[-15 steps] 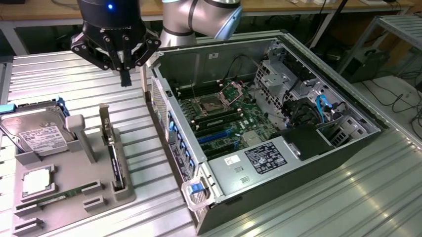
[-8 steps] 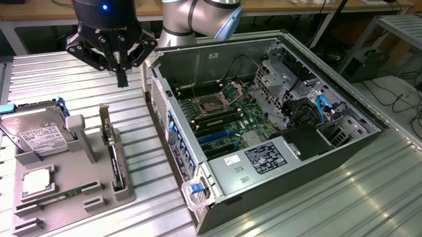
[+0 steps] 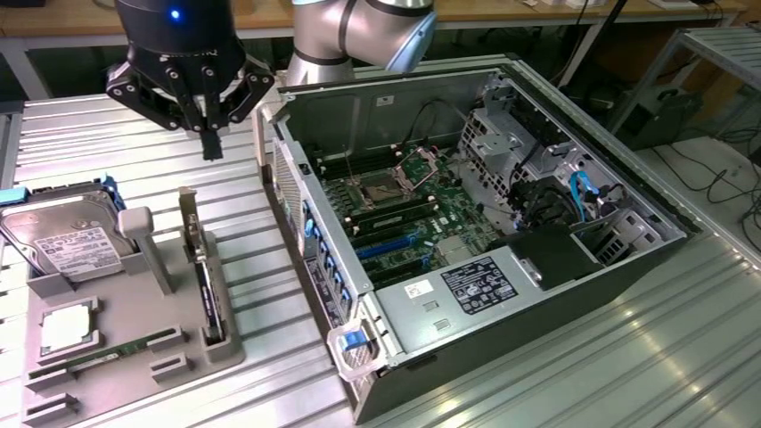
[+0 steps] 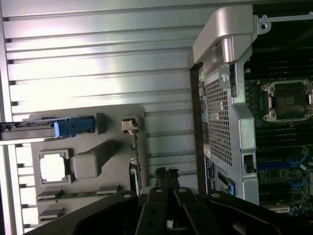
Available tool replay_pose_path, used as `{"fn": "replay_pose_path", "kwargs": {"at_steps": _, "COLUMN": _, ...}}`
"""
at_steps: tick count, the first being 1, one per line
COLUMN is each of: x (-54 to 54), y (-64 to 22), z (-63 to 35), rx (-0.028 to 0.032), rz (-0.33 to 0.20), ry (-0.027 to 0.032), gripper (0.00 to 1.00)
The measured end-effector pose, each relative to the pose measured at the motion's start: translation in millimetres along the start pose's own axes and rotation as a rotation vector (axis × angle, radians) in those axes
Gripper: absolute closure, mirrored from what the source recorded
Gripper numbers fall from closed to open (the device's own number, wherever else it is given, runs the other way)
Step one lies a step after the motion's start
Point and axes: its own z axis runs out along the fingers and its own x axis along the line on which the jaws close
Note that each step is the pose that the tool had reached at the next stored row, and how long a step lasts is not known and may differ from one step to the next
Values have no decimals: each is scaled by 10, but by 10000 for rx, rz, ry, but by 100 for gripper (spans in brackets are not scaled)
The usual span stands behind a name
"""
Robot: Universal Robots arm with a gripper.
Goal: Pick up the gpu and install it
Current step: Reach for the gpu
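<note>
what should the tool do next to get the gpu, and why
Probably carry the tool across until it hangs over the gpu. The tool is shut and empty, hanging above the table, off to one end of the card. The gpu stands on edge in the grey holder, untouched.

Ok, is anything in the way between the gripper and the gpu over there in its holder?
Nothing visible. The gripper hangs shut above the table, and the gpu stands on edge in the grey holder with open air above its upper edge. The hard drive sits apart, toward the exterior view's left.
</note>
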Motion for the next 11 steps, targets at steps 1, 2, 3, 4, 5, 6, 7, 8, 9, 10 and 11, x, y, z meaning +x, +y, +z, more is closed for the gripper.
{"fn": "replay_pose_path", "kwargs": {"at_steps": 1, "x": 9, "y": -2, "z": 0, "rx": 0, "rz": 0, "ry": 0, "gripper": 89}}
{"fn": "replay_pose_path", "kwargs": {"at_steps": 2, "x": 18, "y": -3, "z": 0, "rx": 0, "rz": 0, "ry": 0, "gripper": 89}}
{"fn": "replay_pose_path", "kwargs": {"at_steps": 3, "x": 29, "y": -5, "z": 0, "rx": 0, "rz": 0, "ry": 0, "gripper": 89}}
{"fn": "replay_pose_path", "kwargs": {"at_steps": 4, "x": 37, "y": -7, "z": -1, "rx": 0, "rz": 0, "ry": 1, "gripper": 89}}
{"fn": "replay_pose_path", "kwargs": {"at_steps": 5, "x": 47, "y": -9, "z": -1, "rx": 1, "rz": 0, "ry": 1, "gripper": 89}}
{"fn": "replay_pose_path", "kwargs": {"at_steps": 6, "x": 57, "y": -11, "z": -1, "rx": 0, "rz": 0, "ry": 0, "gripper": 89}}
{"fn": "replay_pose_path", "kwargs": {"at_steps": 7, "x": 67, "y": -13, "z": -1, "rx": 0, "rz": 0, "ry": 0, "gripper": 89}}
{"fn": "replay_pose_path", "kwargs": {"at_steps": 8, "x": 74, "y": -15, "z": -1, "rx": 0, "rz": -1, "ry": 1, "gripper": 89}}
{"fn": "replay_pose_path", "kwargs": {"at_steps": 9, "x": 83, "y": -17, "z": -1, "rx": 1, "rz": -1, "ry": 0, "gripper": 89}}
{"fn": "replay_pose_path", "kwargs": {"at_steps": 10, "x": 92, "y": -20, "z": -2, "rx": 0, "rz": -1, "ry": 0, "gripper": 89}}
{"fn": "replay_pose_path", "kwargs": {"at_steps": 11, "x": 107, "y": -23, "z": -2, "rx": 0, "rz": -1, "ry": 1, "gripper": 89}}
